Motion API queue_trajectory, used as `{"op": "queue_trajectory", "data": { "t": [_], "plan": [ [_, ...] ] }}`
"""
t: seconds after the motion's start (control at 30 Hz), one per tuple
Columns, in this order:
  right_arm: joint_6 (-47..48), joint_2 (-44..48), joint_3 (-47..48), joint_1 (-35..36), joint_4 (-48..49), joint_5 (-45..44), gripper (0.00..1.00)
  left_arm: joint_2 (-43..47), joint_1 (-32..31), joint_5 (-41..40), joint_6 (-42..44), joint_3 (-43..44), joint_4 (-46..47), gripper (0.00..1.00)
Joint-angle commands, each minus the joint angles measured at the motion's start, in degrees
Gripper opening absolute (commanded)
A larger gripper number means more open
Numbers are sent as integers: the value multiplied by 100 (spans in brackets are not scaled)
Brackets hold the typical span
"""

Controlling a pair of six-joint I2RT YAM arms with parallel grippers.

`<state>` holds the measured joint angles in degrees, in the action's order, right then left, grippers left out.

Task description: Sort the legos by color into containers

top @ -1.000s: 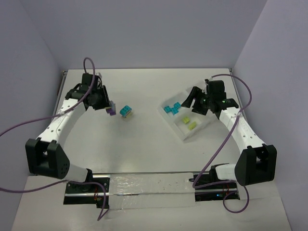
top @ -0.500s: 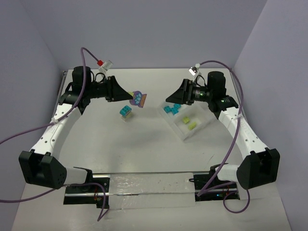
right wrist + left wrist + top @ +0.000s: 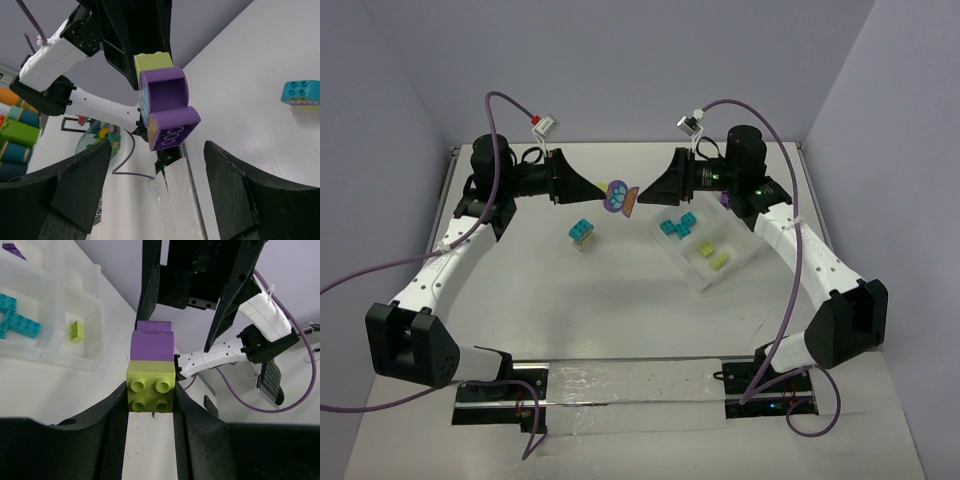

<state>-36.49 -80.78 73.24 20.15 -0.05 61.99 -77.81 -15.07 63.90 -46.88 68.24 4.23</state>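
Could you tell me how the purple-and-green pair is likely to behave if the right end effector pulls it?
The pair looks like rigid plastic, so unlikely to flex. Clamped squarely in the left end effector, it probably won't slip. Rounded sides on the purple half may give the open right end effector a poorer hold.

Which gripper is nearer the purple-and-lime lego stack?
Left. The left gripper is shut on the purple-and-lime lego stack in mid-air; the right gripper faces it, jaws open either side, not gripping.
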Motion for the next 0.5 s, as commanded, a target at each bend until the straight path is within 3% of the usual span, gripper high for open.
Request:
{"op": "queue_trajectory", "data": {
  "t": [0.0, 0.23, 0.3, 0.37, 0.4, 0.47],
  "plan": [
    [-338, -243, 371, 166, 566, 164, 81, -28, -55, 257, -128, 143, 443, 0],
    [-494, -519, 436, 307, 758, 218, 73, -41, -67, 281, -94, 260, 405, 0],
    [-589, -577, 407, 360, 906, 240, 66, -47, -67, 281, -101, 274, 437, 0],
    [-619, -648, 411, 397, 925, 243, 47, -65, -67, 266, -71, 278, 400, 0],
    [-643, -658, 397, 415, 954, 250, 44, -68, -73, 264, -47, 278, 375, 0],
    [-757, -641, 309, 437, 1114, 235, 18, -53, -67, 220, 11, 260, 296, 0]
  ]
}}
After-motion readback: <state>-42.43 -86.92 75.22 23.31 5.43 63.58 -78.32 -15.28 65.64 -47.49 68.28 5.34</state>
